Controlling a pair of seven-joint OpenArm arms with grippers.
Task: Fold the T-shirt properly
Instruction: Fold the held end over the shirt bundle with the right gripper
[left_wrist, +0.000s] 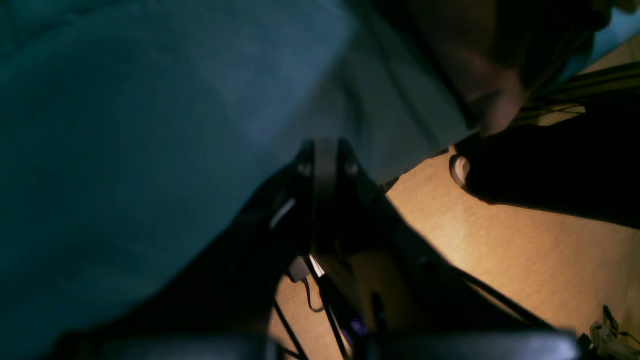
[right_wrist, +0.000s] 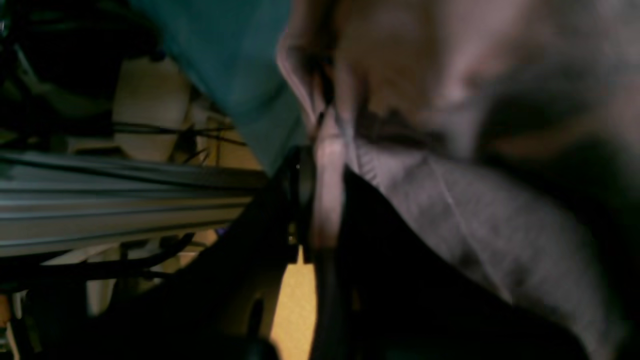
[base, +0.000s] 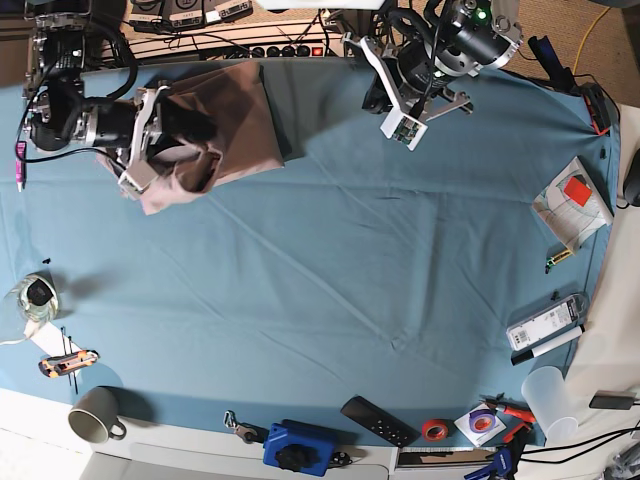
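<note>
The T-shirt (base: 235, 115) lies bunched and partly folded at the far left of the teal tablecloth (base: 330, 270). My right gripper (base: 200, 132) reaches into it from the left and is shut on a fold of it. In the right wrist view, pink fabric (right_wrist: 327, 195) is pinched between the dark fingers, and more of the shirt (right_wrist: 475, 215) spreads to the right. My left gripper (base: 376, 98) hovers near the table's far edge, apart from the shirt. In the left wrist view (left_wrist: 325, 170) its jaws stand together over teal cloth, with nothing visible between them.
Along the front edge are a mug (base: 95, 425), a blue device (base: 297, 447), a black remote (base: 378, 420), red tape (base: 433, 430) and a plastic cup (base: 548, 400). A booklet (base: 572, 200) and a white box (base: 545, 322) lie at the right, and cables run along the far edge.
</note>
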